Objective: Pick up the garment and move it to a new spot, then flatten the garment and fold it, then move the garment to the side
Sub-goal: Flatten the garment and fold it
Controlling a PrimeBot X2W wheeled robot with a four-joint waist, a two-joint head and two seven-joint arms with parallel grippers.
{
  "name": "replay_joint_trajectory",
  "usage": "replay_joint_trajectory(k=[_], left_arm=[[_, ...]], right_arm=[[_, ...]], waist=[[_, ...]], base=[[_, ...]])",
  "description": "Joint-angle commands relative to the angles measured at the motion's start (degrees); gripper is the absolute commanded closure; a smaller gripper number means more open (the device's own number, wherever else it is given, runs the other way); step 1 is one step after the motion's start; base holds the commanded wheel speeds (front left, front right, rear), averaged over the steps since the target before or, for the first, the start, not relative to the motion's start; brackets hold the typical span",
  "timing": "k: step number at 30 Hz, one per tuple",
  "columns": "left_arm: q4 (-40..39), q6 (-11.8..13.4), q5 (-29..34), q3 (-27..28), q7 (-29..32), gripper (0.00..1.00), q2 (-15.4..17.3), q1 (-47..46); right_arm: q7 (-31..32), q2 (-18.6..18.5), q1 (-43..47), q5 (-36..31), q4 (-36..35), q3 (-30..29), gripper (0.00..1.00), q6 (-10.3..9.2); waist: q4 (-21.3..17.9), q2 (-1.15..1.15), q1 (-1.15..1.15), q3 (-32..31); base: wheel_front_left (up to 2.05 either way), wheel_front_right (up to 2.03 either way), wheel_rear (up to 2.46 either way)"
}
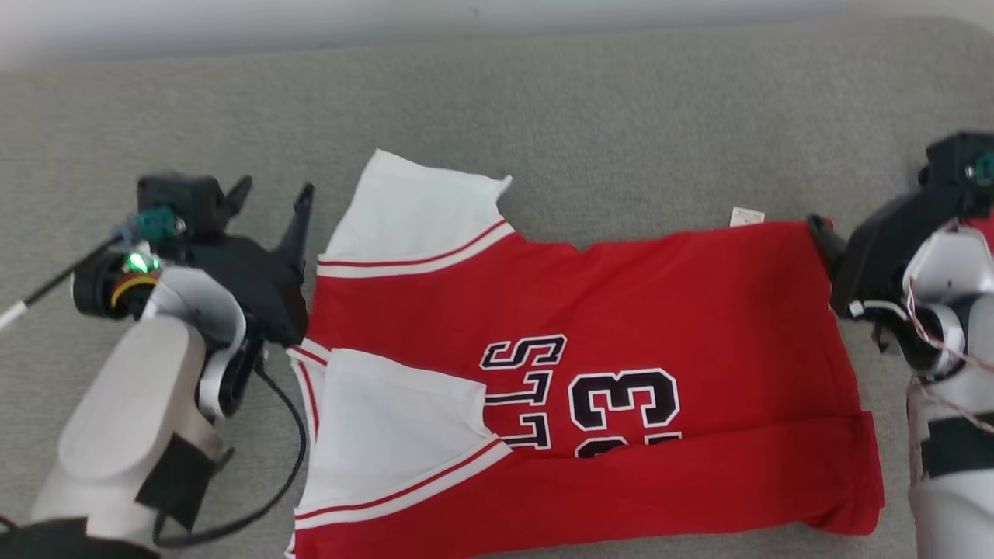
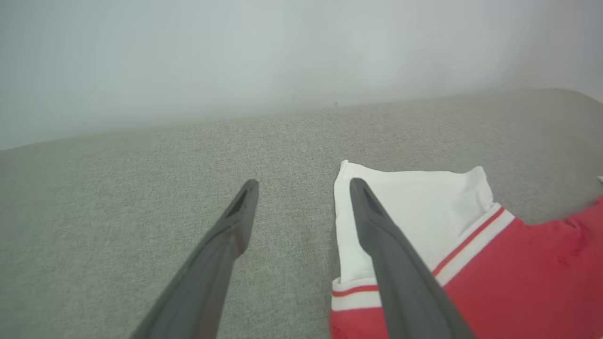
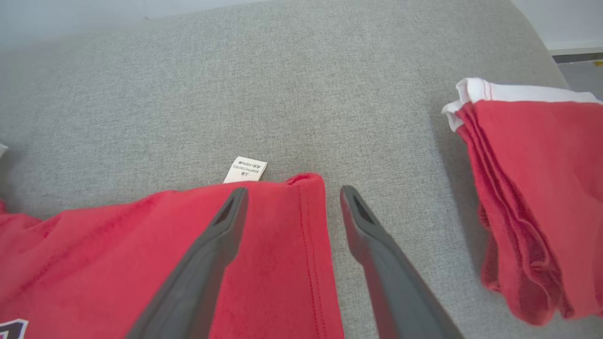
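A red jersey garment point(image 1: 660, 310) with white sleeves and black lettering lies spread on the grey cushion point(image 1: 621, 116), neck end toward my left and hem toward my right. Its near long edge is folded up over the number. My left gripper point(image 1: 276, 188) is open beside the far white sleeve point(image 2: 414, 212), and its right finger point(image 2: 377, 226) lies over the sleeve's edge. My right gripper point(image 3: 293, 189) is open and straddles the far hem corner point(image 3: 306, 183), one finger over the red cloth and one over bare cushion. A white care label point(image 3: 245, 169) sticks out just beyond it.
A second red-and-white garment point(image 3: 532, 188), folded in a stack, lies on the cushion right of my right gripper. The cushion's rounded corner point(image 3: 527, 28) drops away behind it. A pale wall point(image 2: 282, 56) runs along the far edge. Bare cushion stretches beyond the jersey.
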Motion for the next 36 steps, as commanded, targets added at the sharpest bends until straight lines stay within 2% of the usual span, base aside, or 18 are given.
replay_joint_trajectory(k=[1,10,16,20,27,28,30,36], left_arm=[[1.19,-0.27,0.03,-0.07,0.22,0.00,-0.38,-2.07],[9.88,-1.41,0.32,-1.97,0.68,0.00,-3.29,-10.29],[14.30,-1.67,1.03,-2.82,1.17,0.00,-3.15,-12.79],[17.31,-0.83,1.41,-3.13,1.12,0.00,-3.14,-14.32],[21.48,-1.67,1.03,-4.14,4.49,0.00,-2.41,-16.58],[21.81,-1.93,1.17,-4.62,5.32,0.17,-2.21,-16.90],[21.91,-2.65,1.01,-5.37,6.10,1.00,-1.92,-17.27],[21.56,-3.52,0.08,-7.02,8.23,1.00,-1.22,-18.47]], right_arm=[[-0.12,-0.08,-2.09,-0.34,1.06,0.74,0.00,-0.17],[-2.82,-0.17,-8.19,0.29,5.70,3.09,0.00,-0.17],[-4.16,-0.25,-8.76,0.71,6.91,4.26,0.00,-0.17],[-4.68,-0.95,-9.37,1.10,7.37,4.96,0.00,-0.17],[-3.54,-1.84,-11.59,0.41,7.56,7.50,0.00,-0.17],[-3.16,-1.78,-12.05,0.43,7.63,7.71,0.00,-0.17],[-2.52,-1.85,-12.91,0.13,7.97,8.05,0.00,-0.17],[0.67,-2.44,-15.45,0.45,9.45,9.71,0.00,-0.17]], waist=[[-3.02,-0.01,-0.01,4.23],[-4.80,-0.01,-0.01,8.14],[-5.62,-0.01,-0.01,8.79],[-5.99,-0.01,-0.01,9.05],[-6.86,-0.01,-0.01,9.37],[-7.02,-0.01,-0.01,9.47],[-7.19,-0.01,-0.01,9.72],[-6.88,-0.01,-0.01,10.98]], base=[[0.00,0.00,0.00],[0.00,0.00,0.00],[0.00,0.00,0.00],[0.00,0.00,0.00],[0.00,0.00,0.00],[0.00,0.00,0.00],[0.00,0.00,0.00],[0.00,0.00,0.00]])
